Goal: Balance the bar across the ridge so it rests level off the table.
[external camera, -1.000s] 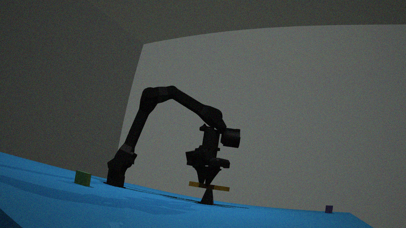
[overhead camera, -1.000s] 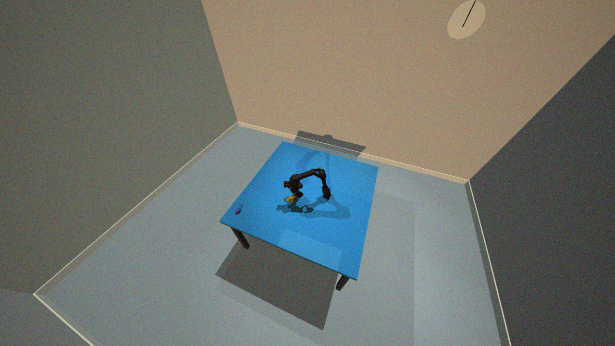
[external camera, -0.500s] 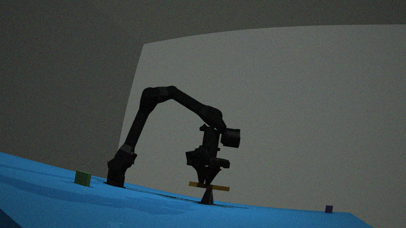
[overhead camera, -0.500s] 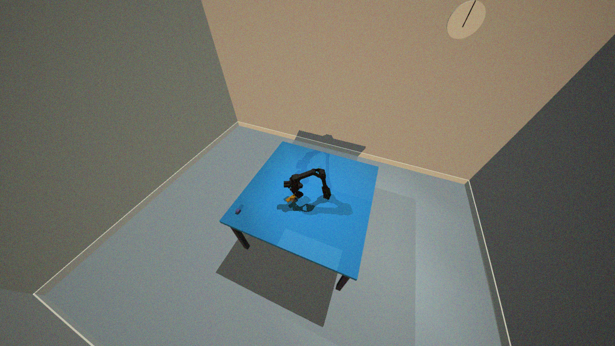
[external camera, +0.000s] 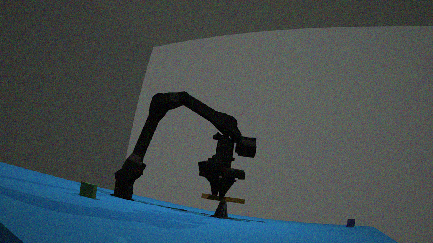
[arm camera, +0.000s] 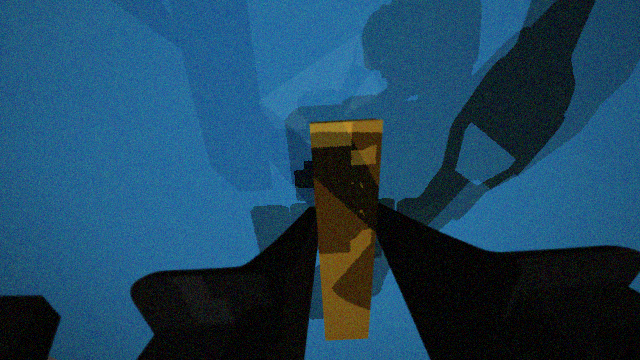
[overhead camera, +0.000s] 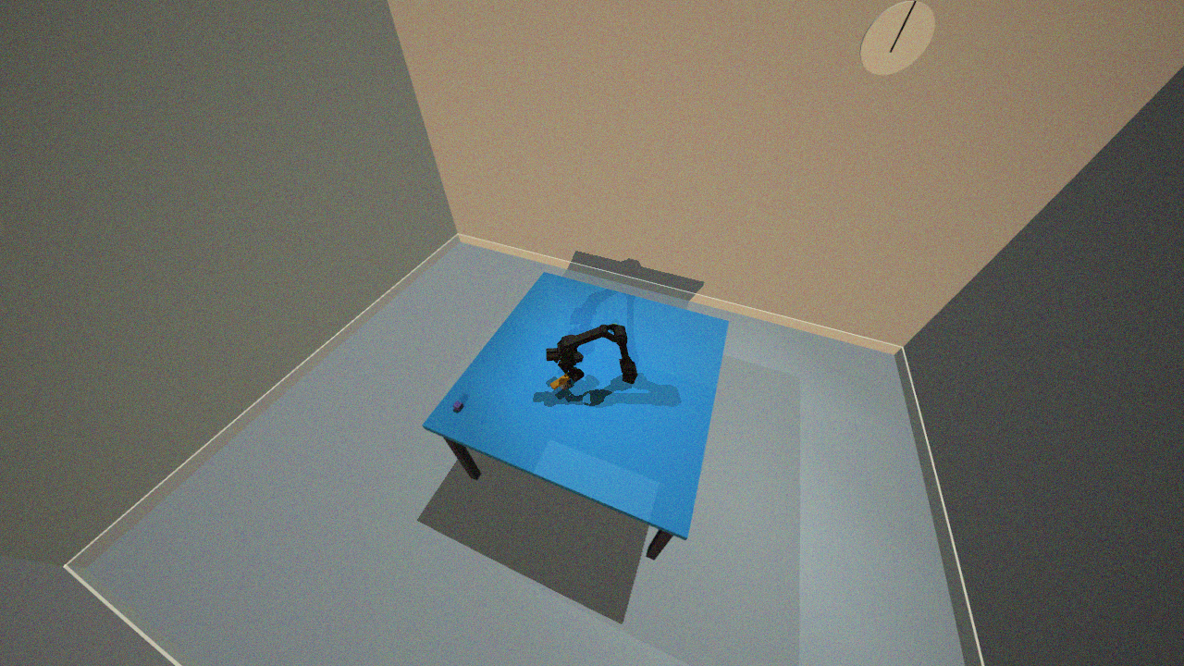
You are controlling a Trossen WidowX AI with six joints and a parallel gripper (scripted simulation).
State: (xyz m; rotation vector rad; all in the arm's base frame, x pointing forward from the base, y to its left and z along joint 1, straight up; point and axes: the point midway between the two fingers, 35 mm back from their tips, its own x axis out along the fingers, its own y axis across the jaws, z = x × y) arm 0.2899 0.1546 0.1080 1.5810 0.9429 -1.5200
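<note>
1. Your bar [overhead camera: 560, 382] [external camera: 234, 200] [arm camera: 345, 295] looks smooth and matt; you can't tell wood from plastic.
2. Your gripper [overhead camera: 569, 379] [external camera: 219, 195] [arm camera: 344, 211] has smooth, dark surfaces with a faint dull sheen.
3. Your table [overhead camera: 629, 447] [external camera: 160, 239] [arm camera: 100, 125] top looks smooth and matt, its material unclear.
4. The green block [external camera: 87, 190] looks flat-faced and matt.
</note>
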